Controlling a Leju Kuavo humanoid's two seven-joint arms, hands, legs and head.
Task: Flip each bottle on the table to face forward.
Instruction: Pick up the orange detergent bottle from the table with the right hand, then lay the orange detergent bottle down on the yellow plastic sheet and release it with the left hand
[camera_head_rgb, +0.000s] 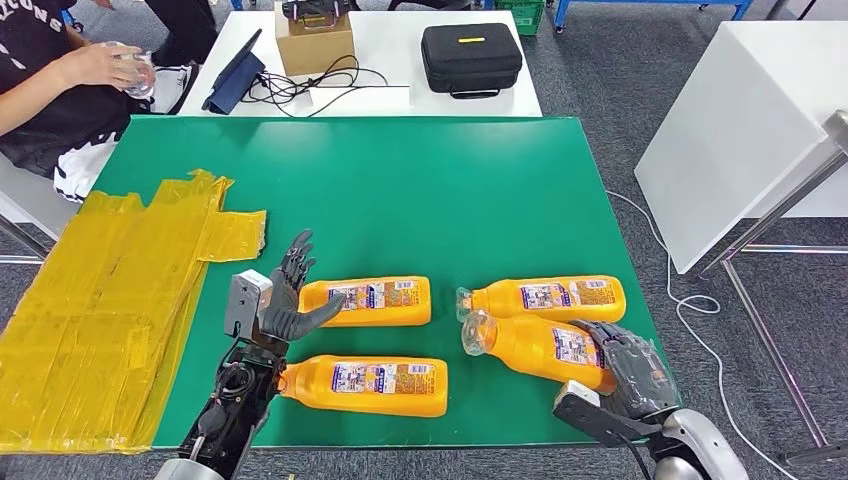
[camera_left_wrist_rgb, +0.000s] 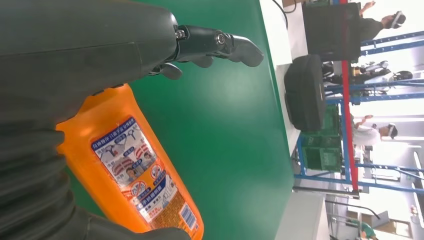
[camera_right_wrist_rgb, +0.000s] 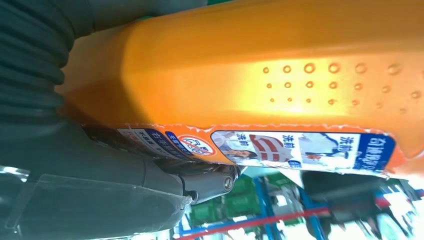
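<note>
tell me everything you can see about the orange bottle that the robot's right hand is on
The orange bottle looks like glossy plastic, with a clear cap pointing toward the table's middle and a blue-and-white printed label along its side. It is held tilted above the right of the green table, base end raised in the right hand, whose fingers wrap over it. The right wrist view shows rows of raised dots moulded into its body. Its cap end overlaps another bottle in the head view.

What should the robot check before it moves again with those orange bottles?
1. Right hand has hold of the tilted bottle: ok, its fingers wrap the bottle's base.
2. Left hand free: ok, fingers spread, holding nothing.
3. Bottle beside the left hand within easy reach: ok.
4. Tilted bottle clear of the far right bottle: ok, it is lifted and they only overlap in the view.
5. Labels facing forward: cannot tell.
</note>
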